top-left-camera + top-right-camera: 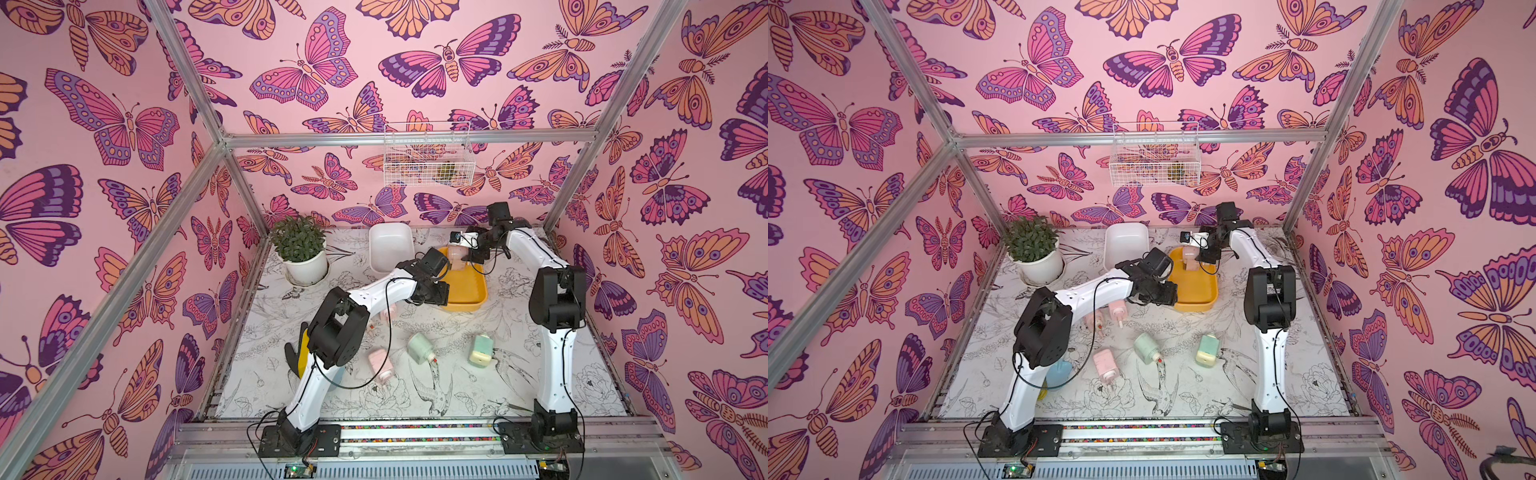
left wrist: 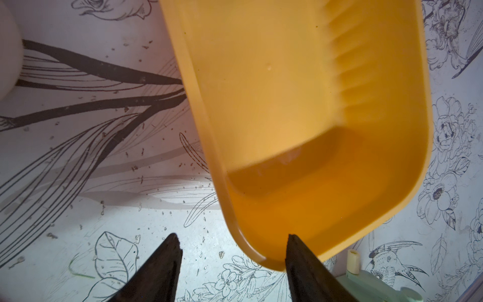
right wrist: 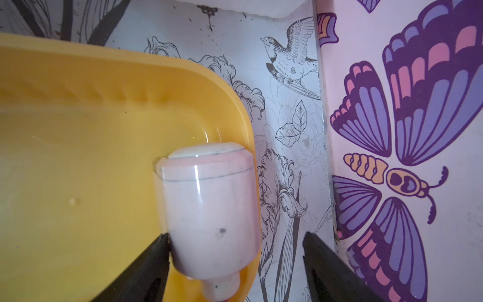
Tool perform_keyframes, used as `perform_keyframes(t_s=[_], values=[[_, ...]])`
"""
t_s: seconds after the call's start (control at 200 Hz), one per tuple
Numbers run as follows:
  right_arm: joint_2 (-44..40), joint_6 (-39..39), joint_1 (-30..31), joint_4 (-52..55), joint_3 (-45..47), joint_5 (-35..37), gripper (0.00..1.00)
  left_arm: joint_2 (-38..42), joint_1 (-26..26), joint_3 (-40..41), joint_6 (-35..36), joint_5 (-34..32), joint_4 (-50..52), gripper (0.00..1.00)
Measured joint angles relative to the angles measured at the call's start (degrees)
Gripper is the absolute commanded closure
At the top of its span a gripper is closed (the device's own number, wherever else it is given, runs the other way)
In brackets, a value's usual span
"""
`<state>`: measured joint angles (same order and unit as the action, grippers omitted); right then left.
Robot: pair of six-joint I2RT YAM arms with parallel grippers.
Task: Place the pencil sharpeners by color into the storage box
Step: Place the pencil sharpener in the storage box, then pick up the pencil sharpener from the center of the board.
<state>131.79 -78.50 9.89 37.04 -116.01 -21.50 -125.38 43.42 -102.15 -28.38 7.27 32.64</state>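
No writing is legible anywhere. Nearest, at 6 o'clock on the worktop [image 1: 478, 399], lie a pink sharpener [image 1: 381, 362] and two mint green sharpeners [image 1: 419, 347]. Farther, the left hand [image 2: 230, 264] gapes empty by the yellow storage box [image 1: 471, 291]. The right hand [image 3: 235, 261] stands wide around a pink sharpener in the box [image 3: 211, 209], one finger touching.

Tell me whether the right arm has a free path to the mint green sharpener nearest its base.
Probably yes: that mint green sharpener lies alone on open mat beside the right arm, nothing over it; the right pincer is open.

Both top views look down from high; wrist views sit close (sharing the yellow box [image 2: 300, 130]).
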Motion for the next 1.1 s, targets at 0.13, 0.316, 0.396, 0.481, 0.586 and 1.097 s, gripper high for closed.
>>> perform_keyframes(t_s=[0.13,0.316,0.396,0.481,0.586,1.097], values=[[-0.8,-0.2,0.0,0.4,1.4,0.0,0.17,0.0,0.0,-0.2,0.5,0.0,0.4,0.30],[-6.7,-0.4,0.1,1.7,6.8,-1.3,0.16,0.3,0.0,-0.3,1.4,0.1,0.9,0.28],[-11.0,0.6,0.1,1.8,10.4,-2.6,0.13,1.3,0.0,-0.2,1.9,0.3,2.2,0.27],[-16.1,4.3,0.2,-0.4,15.4,-4.4,0.07,3.5,0.0,0.0,2.3,0.3,2.9,0.26],[-21.3,12.8,0.3,-6.8,21.6,-6.5,0.01,7.7,0.0,1.4,2.5,0.2,3.2,0.21],[-33.7,69.8,0.7,-35.3,39.4,5.7,0.01,19.8,-2.6,11.9,-2.8,-15.1,6.3,0.00]])
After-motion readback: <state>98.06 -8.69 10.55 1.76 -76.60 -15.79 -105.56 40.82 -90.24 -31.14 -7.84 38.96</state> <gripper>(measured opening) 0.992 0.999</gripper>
